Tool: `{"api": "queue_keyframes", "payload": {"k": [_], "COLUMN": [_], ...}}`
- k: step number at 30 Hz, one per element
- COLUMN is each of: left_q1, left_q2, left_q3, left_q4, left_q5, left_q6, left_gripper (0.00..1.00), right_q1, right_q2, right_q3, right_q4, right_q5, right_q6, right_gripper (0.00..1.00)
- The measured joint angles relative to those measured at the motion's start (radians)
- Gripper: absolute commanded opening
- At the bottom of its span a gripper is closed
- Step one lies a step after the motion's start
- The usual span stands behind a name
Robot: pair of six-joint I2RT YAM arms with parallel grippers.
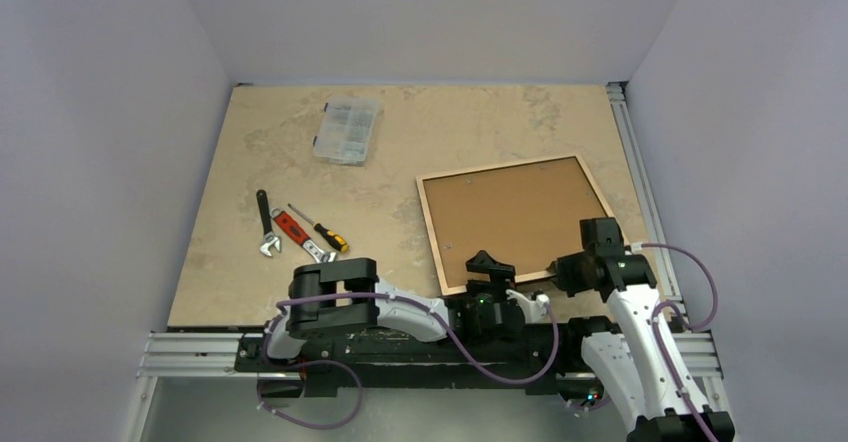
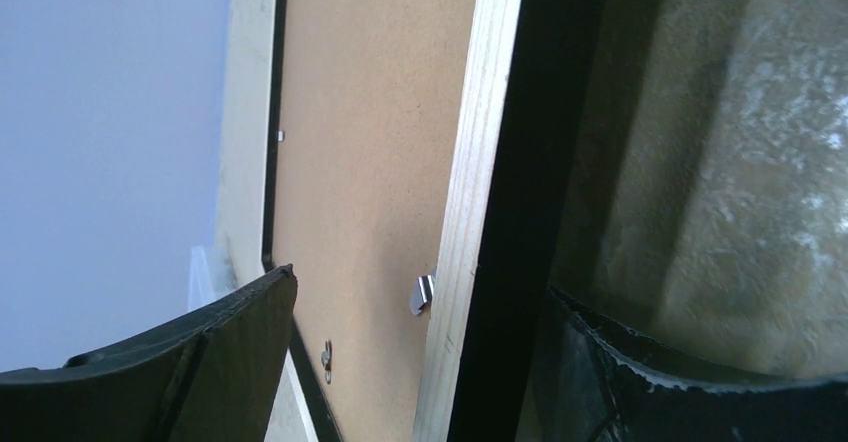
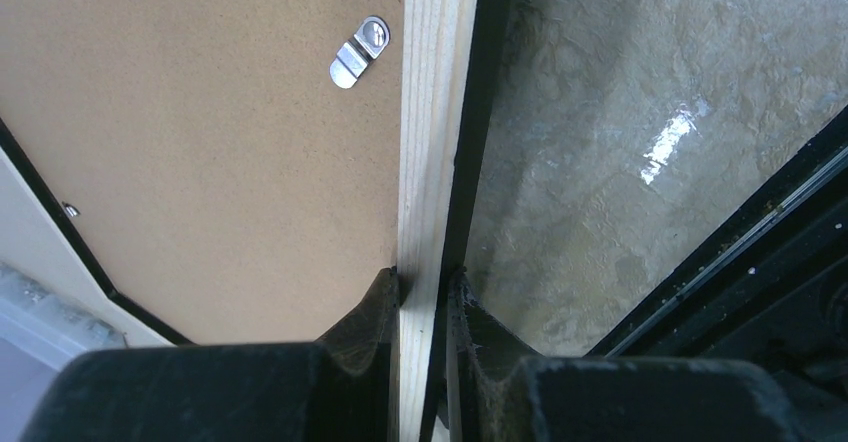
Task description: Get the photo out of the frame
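The frame [image 1: 515, 217] lies at the right of the table with its brown backing [image 3: 200, 142] facing up, ringed by a pale wooden edge [image 2: 470, 192]. The photo is hidden under the backing. My right gripper [image 3: 424, 280] is shut on the frame's near edge just right of its middle, one finger on the backing side and one on the black front side. A metal tab [image 3: 358, 52] sits just beyond it. My left gripper [image 2: 422, 284] stands open and straddles the same near edge further left [image 1: 490, 267], beside a bent metal tab [image 2: 424, 294], touching nothing.
A clear plastic parts box [image 1: 346, 130] stands at the back left. A wrench [image 1: 266, 227], a red-handled tool [image 1: 300, 234] and a screwdriver [image 1: 322, 230] lie at the left. An aluminium rail [image 1: 640, 182] runs along the table's right edge, close to the frame.
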Motion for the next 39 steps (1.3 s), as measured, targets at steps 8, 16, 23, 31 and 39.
{"api": "queue_keyframes", "payload": {"k": [8,16,23,31,39], "left_q1": [0.003,0.001,0.01,0.045,0.087], "left_q2": [0.024,0.022,-0.026,-0.133,-0.29], "left_q3": [0.0,0.0,0.0,0.097,0.218], "left_q4": [0.058,0.054,0.002,-0.315,-0.63], "left_q5": [-0.045,-0.066,-0.045,0.045,0.18], "left_q6": [0.033,0.125,0.12,-0.011,-0.103], "left_gripper": [0.42,0.04,0.0,0.0,0.0], "right_q1": [0.0,0.002,0.003,0.003,0.003], "right_q2": [-0.003,-0.028,-0.076,-0.104,-0.109], "right_q3": [0.013,0.069,0.161,0.474,0.585], "right_q4": [-0.013,-0.009,0.016,0.041,0.001], "right_q5": [-0.005,-0.014,0.014,0.084,0.171], "right_q6": [0.008,-0.031,-0.286,-0.673,-0.847], "right_gripper": [0.0,0.11,0.7,0.77,0.74]}}
